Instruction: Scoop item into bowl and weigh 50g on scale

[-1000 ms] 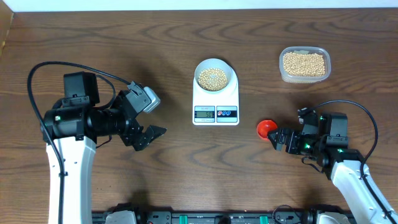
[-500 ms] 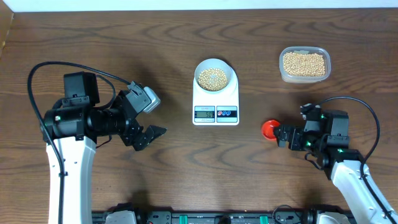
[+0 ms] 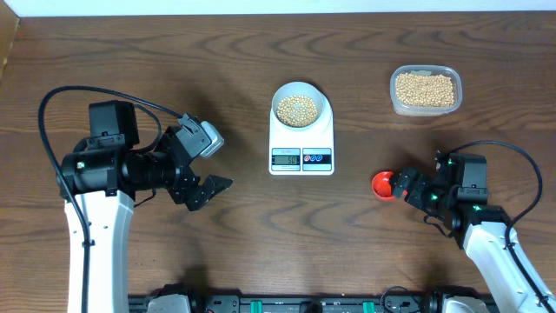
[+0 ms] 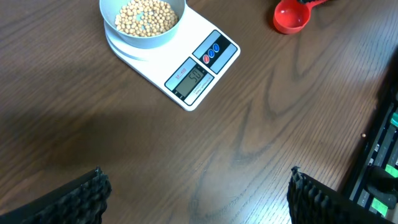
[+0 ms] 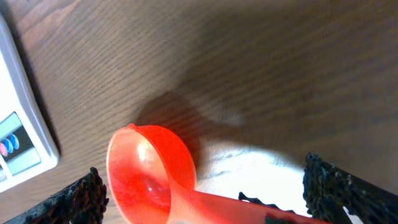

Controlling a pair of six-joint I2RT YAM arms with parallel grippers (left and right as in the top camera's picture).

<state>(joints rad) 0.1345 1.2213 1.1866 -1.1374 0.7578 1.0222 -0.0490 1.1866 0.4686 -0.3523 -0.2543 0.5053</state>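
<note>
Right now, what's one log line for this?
bowl: soybeans inside, on scale | red scoop: empty, by right tool | left tool: open | right tool: open

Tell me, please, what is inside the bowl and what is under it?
Inside the bowl lie tan beans, which hide most of its bottom. Under it is the white scale; the part of the scale's platform beneath the bowl cannot be seen.

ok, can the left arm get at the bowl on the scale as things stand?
Probably yes. The left gripper has open, empty jaws, and nothing stands between it and the bowl on the scale. The red scoop lies off on the other side.
</note>
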